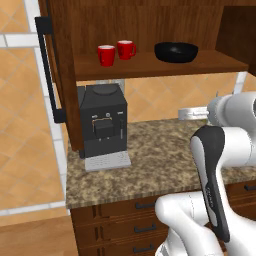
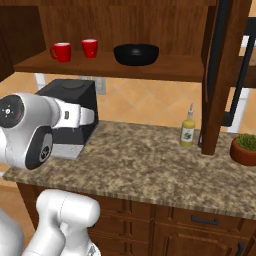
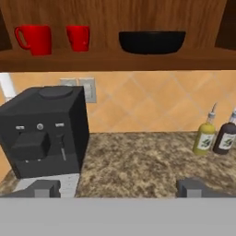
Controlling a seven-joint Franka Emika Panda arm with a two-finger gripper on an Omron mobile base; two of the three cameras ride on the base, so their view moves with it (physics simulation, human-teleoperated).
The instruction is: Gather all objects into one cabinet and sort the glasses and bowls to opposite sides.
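Observation:
The dark brown wall cabinet (image 1: pixel 160 67) stands open, its door (image 1: pixel 62 75) with the long black bar handle (image 1: pixel 47 70) swung out to the left. On its shelf, two red mugs (image 1: pixel 106 55) (image 1: pixel 126 49) sit side by side at the left. The black bowl (image 1: pixel 176 51) rests apart from them to the right. The hand view shows the same row: mugs (image 3: pixel 36 38) (image 3: pixel 78 37), then bowl (image 3: pixel 152 42). My gripper (image 3: pixel 120 188) is open and holds nothing. It hovers low over the counter, facing the wall, well below the shelf. The cream-white mug is out of view.
A black coffee machine (image 1: pixel 102 122) stands on the granite counter (image 1: pixel 150 165) under the mugs. A yellow-green bottle (image 2: pixel 188 131) and a dark bottle (image 3: pixel 226 137) stand at the right by the other open door (image 2: pixel 220 75). A potted plant (image 2: pixel 245 147) sits beyond. Drawers (image 1: pixel 145 205) lie below.

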